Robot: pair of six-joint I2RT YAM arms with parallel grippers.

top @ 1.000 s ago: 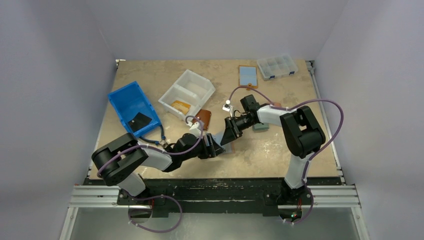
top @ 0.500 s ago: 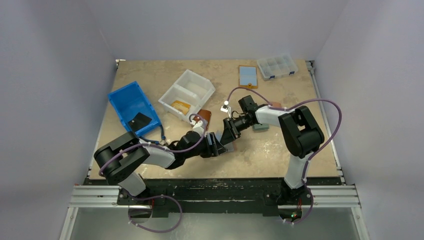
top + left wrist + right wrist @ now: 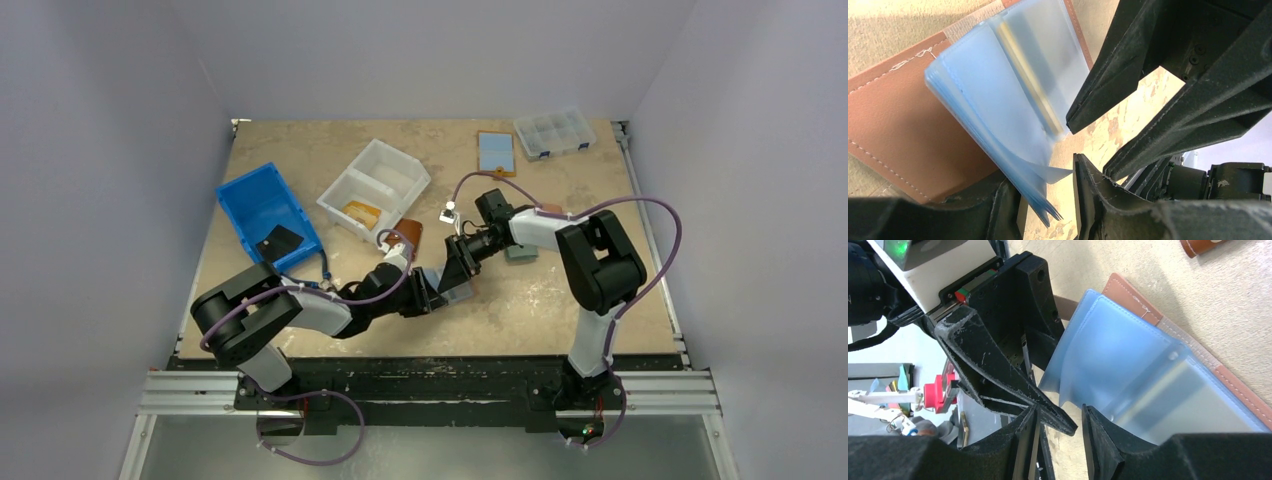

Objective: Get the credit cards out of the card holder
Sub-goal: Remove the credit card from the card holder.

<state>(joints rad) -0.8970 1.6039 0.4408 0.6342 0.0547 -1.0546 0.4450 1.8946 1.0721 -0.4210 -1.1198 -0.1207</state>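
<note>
The card holder lies open on the table: brown leather cover (image 3: 893, 120) with a fan of light-blue sleeves (image 3: 998, 100), also in the right wrist view (image 3: 1118, 355). One frosted sleeve shows a yellowish stripe (image 3: 1033, 90); I cannot tell the credit cards from the sleeves. My left gripper (image 3: 1048, 200) is open, with the sleeves' loose edges between its jaws, resting against the left finger. My right gripper (image 3: 1060, 437) is open right beside the sleeves, with a left fingertip (image 3: 1058, 422) poking into its gap. From above both grippers (image 3: 445, 285) meet over the holder (image 3: 464, 293).
A second brown holder with a blue panel (image 3: 497, 152) and a clear organiser box (image 3: 553, 132) lie at the back. A white bin (image 3: 374, 186), a blue bin (image 3: 268, 215), a brown piece (image 3: 407, 238) and a grey-green flat piece (image 3: 520, 253) sit nearby.
My right gripper has edged slightly left and nearer, closer to the left gripper. The left arm has shifted a little forward. The holder has shifted slightly to the right.
</note>
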